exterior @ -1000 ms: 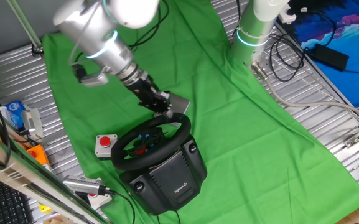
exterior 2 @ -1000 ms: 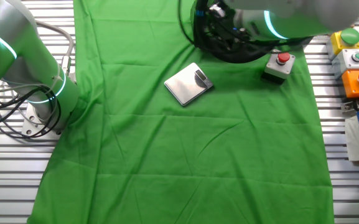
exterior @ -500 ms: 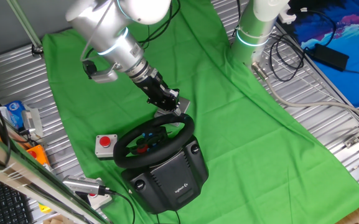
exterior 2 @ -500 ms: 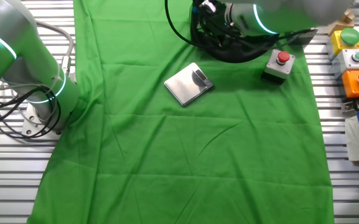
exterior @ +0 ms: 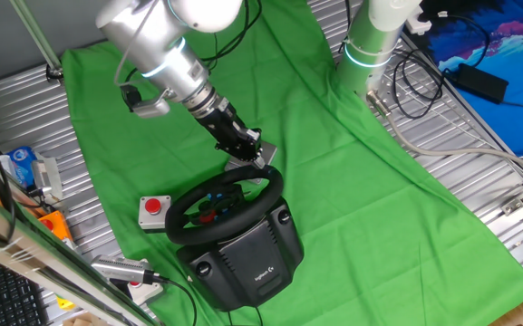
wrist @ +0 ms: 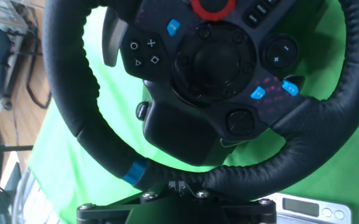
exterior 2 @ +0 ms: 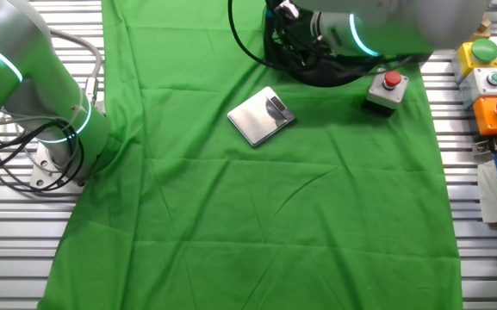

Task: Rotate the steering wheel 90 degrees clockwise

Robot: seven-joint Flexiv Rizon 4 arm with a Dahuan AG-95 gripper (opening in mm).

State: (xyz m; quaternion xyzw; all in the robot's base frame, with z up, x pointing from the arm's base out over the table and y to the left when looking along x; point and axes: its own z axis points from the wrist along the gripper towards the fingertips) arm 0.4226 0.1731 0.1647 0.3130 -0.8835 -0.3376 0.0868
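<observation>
The black steering wheel (exterior: 185, 215) stands on its bulky black base (exterior: 247, 258) at the front of the green cloth. My gripper (exterior: 257, 164) sits at the far top of the rim. In the hand view the thick rim (wrist: 241, 173) runs right across my gripper (wrist: 179, 184), with a blue rim mark just left of it and the hub's blue and red buttons above. The fingers blend into the black rim and look closed on it. In the other fixed view only a part of the wheel (exterior 2: 317, 76) shows under my arm.
A small grey box with a red button (exterior: 153, 210) stands left of the wheel (exterior 2: 388, 89). A flat grey plate (exterior 2: 261, 115) lies behind my gripper (wrist: 303, 205). A second arm's base (exterior: 370, 45) stands at the cloth's far edge. Button boxes (exterior 2: 492, 82) and cables line the sides.
From one second ago my arm moved slightly right at the top of the rim, and the wheel shifted a little with it. Since half a second ago almost nothing has moved.
</observation>
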